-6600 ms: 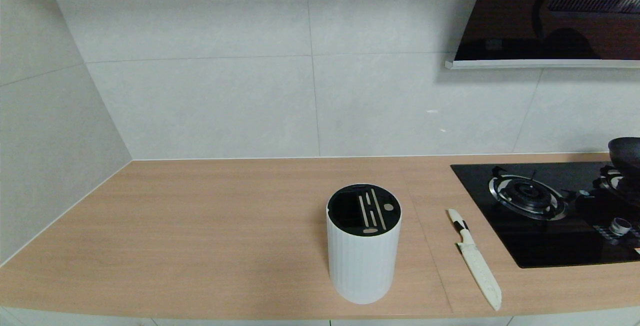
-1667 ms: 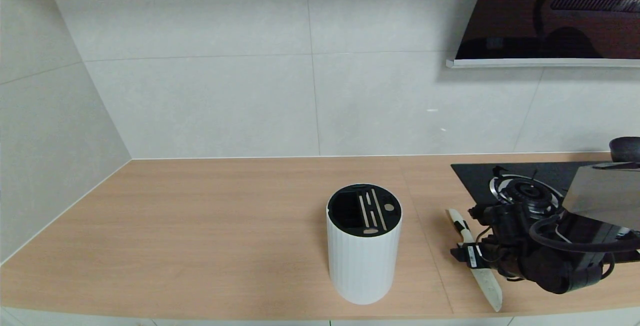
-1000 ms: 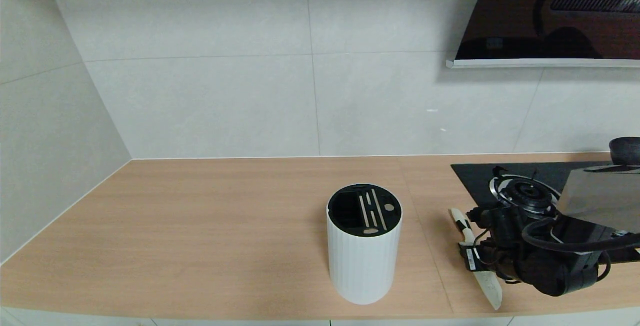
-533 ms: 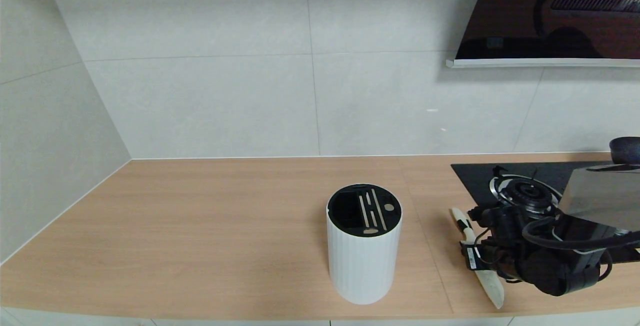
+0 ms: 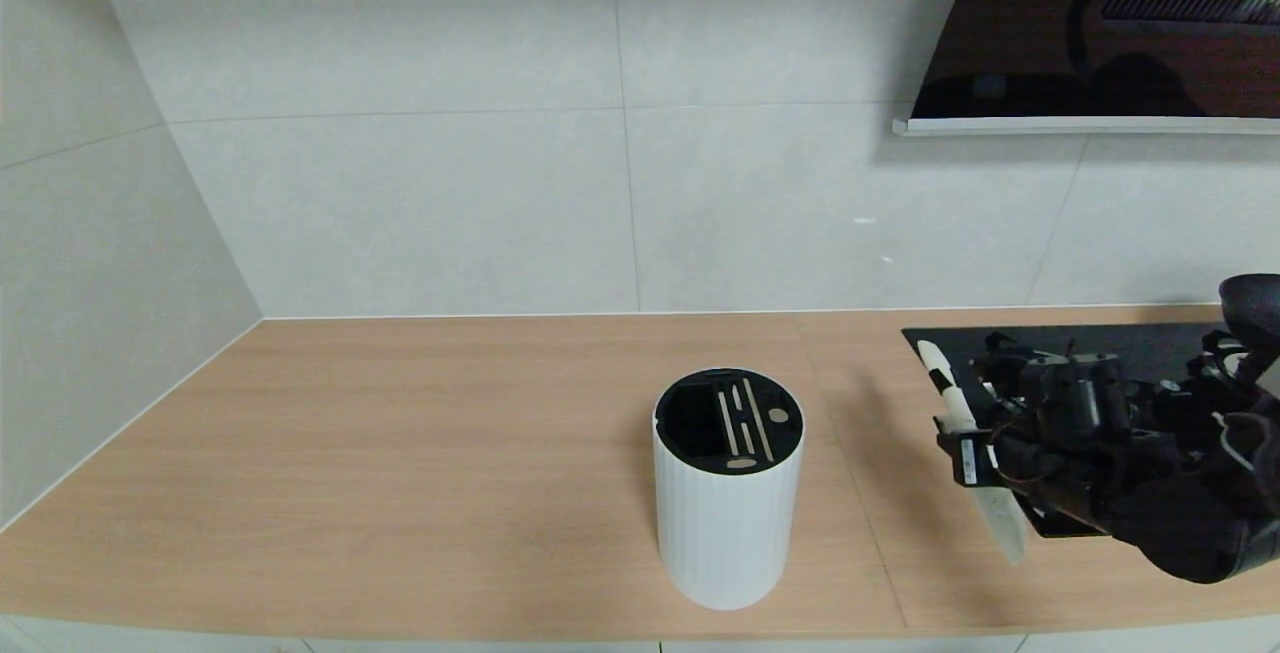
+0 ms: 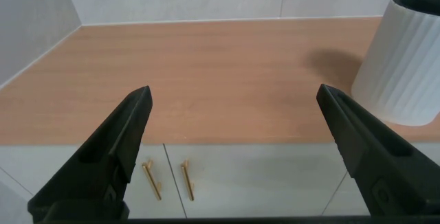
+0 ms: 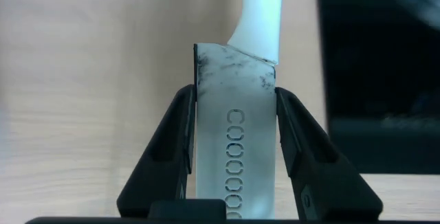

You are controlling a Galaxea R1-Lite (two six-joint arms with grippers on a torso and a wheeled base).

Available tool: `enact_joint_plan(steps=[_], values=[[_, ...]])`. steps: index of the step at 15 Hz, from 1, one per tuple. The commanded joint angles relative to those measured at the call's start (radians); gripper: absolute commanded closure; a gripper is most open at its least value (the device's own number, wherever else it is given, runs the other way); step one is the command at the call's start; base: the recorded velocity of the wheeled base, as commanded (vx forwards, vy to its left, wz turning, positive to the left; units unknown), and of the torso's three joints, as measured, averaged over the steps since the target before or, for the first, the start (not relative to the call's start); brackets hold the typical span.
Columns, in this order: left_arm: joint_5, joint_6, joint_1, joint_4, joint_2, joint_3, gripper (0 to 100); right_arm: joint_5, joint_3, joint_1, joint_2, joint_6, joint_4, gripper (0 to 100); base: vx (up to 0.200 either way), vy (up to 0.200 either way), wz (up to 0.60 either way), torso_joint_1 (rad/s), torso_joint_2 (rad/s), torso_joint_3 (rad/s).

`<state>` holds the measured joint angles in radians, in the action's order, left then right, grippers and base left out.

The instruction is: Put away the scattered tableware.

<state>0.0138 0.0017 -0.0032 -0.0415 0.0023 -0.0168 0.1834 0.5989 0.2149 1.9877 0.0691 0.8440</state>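
A white ribbed knife holder (image 5: pixel 728 513) stands on the wooden counter (image 5: pixel 400 453); its black top has slots. It also appears at the edge of the left wrist view (image 6: pixel 405 59). To its right my right gripper (image 5: pixel 968 448) is shut on a cream knife (image 5: pixel 948 393), gripping the blade near the handle. The knife hangs above the counter, handle toward the wall and tip (image 5: pixel 1010 538) slanting down toward the front edge. In the right wrist view the speckled blade (image 7: pixel 235 128) sits between both fingers (image 7: pixel 172 148). My left gripper (image 6: pixel 234 155) is open in front of the counter edge, holding nothing.
A black gas stove (image 5: pixel 1130 348) lies at the right, with a dark pot (image 5: pixel 1250 298) on its far burner. A range hood (image 5: pixel 1100 33) hangs above it. Tiled walls close the back and left. Cabinet doors with gold handles (image 6: pixel 185 179) sit under the counter.
My right gripper, which had come down on the knife lying on the counter, has lifted it clear and carried it up and toward the wall. The holder has not moved.
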Motion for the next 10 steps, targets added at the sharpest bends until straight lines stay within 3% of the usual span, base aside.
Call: enact_joint_plan(steps=[1, 2, 3, 4, 5, 7, 8, 9, 10], values=[[-0.012, -0.031, 0.000, -0.020, 0.001, -0.045, 0, 0.001, -0.031, 0.060, -0.191, -0.002, -0.013, 100, 0.000, 0.000, 0.00, 0.000, 0.00, 0.000], [-0.028, -0.034, 0.000, -0.011, 0.001, -0.064, 0, 0.001, -0.034, 0.075, -0.217, -0.002, -0.026, 100, 0.000, 0.000, 0.00, 0.000, 0.00, 0.000], [-0.117, -0.034, -0.001, 0.041, 0.013, -0.094, 0, 0.002, -0.034, 0.110, -0.283, -0.002, -0.076, 100, 0.000, 0.000, 0.00, 0.000, 0.00, 0.000], [-0.253, -0.034, -0.001, 0.107, 0.036, -0.149, 0, 0.002, -0.028, 0.149, -0.354, -0.002, -0.134, 100, 0.000, 0.000, 0.00, 0.000, 0.00, 0.000], [-0.321, -0.034, -0.001, 0.138, 0.070, -0.183, 0, 0.002, -0.022, 0.170, -0.380, -0.002, -0.157, 100, 0.000, 0.000, 0.00, 0.000, 0.00, 0.000], [-0.546, -0.037, -0.003, 0.155, 0.268, -0.293, 0, 0.002, 0.056, 0.224, -0.405, -0.003, -0.206, 100, 0.000, 0.000, 0.00, 0.000, 0.00, 0.000], [-0.598, -0.037, -0.003, 0.153, 0.309, -0.311, 0, 0.002, 0.087, 0.233, -0.405, -0.005, -0.221, 100, 0.000, 0.000, 0.00, 0.000, 0.00, 0.000], [-0.716, -0.039, -0.003, 0.144, 0.441, -0.377, 0, 0.002, 0.153, 0.264, -0.418, -0.009, -0.287, 100, 0.000, 0.000, 0.00, 0.000, 0.00, 0.000], [-0.756, -0.046, -0.003, 0.137, 0.542, -0.445, 0, 0.001, 0.186, 0.294, -0.429, -0.008, -0.330, 100, 0.000, 0.000, 0.00, 0.000, 0.00, 0.000]])
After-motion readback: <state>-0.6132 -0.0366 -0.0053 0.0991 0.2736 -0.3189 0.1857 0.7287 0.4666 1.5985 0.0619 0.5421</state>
